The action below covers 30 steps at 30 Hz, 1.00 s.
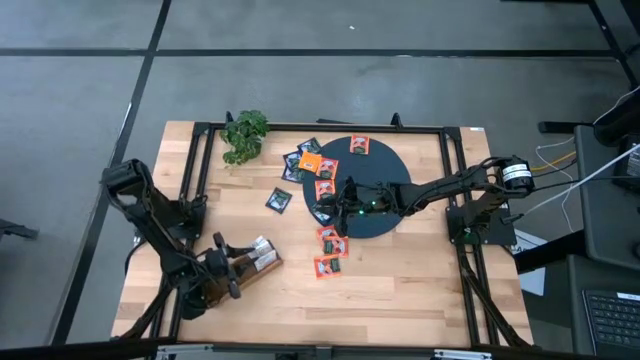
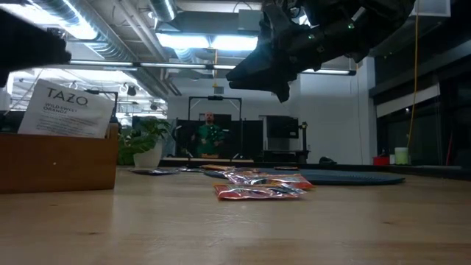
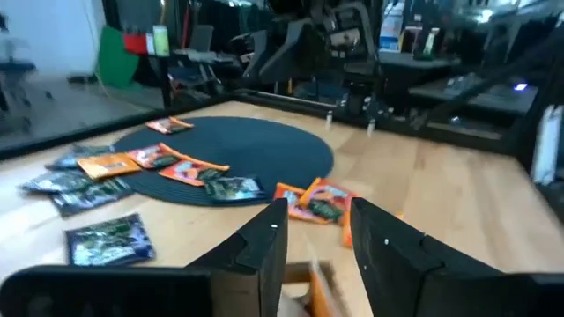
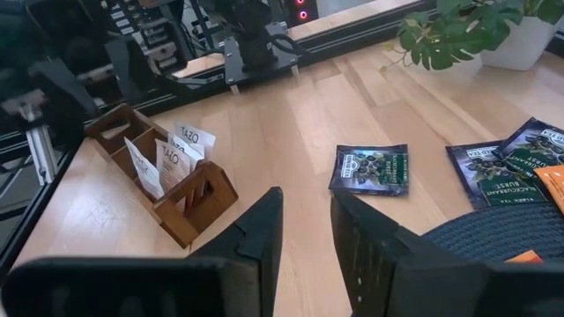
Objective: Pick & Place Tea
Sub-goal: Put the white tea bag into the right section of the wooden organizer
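Several small tea sachets lie flat around the dark disc. Orange ones and dark ones are at its far left rim. A dark one lies alone on the wood. Three orange ones lie near the disc's near edge. My left gripper is open just above the wooden tray, which holds upright white sachets. My right gripper hangs high over the disc's left edge, narrowly open and empty.
A green plant in a white pot stands at the far left of the table. Black frame rails run along the table's sides. A person stands in the room beyond the far edge. Bare wood lies right of the near sachets.
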{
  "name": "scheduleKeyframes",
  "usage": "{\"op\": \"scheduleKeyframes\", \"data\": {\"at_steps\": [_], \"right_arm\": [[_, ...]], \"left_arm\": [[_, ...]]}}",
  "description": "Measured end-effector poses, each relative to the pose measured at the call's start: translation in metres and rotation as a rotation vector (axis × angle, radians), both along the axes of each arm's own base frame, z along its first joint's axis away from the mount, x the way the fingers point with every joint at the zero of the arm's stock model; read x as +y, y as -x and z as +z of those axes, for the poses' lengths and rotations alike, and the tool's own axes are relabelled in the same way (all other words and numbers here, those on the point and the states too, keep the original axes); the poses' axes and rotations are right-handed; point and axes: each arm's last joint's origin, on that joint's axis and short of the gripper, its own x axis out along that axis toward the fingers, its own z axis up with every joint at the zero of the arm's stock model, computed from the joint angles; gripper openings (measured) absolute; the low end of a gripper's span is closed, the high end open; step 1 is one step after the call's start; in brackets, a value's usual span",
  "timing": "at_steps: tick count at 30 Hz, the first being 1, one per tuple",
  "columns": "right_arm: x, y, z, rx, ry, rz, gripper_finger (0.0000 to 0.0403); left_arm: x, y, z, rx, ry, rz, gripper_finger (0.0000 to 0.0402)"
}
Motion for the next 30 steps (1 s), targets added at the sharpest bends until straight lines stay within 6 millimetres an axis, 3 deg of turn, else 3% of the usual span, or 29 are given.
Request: {"op": "scheduleKeyframes", "data": {"at_steps": [6, 14, 22, 30], "right_arm": [[0.000, 0.000, 0.000, 0.000, 0.005, 0.002, 0.0100], [0.000, 0.000, 0.000, 0.002, 0.018, 0.008, 0.0100], [0.000, 0.000, -0.001, 0.016, 0.030, 0.013, 0.0100], [0.000, 0.001, -0.003, 0.036, 0.029, 0.014, 0.0100]], "left_arm": [[0.011, 0.000, 0.041, 0.037, 0.098, -0.079, 0.0119], [0.043, -0.005, 0.085, 0.075, 0.277, -0.227, 0.0115], [0.081, -0.027, 0.089, 0.236, 0.488, -0.362, 0.0092], [0.102, -0.040, 0.081, 0.378, 0.670, -0.426, 0.0024]]}}
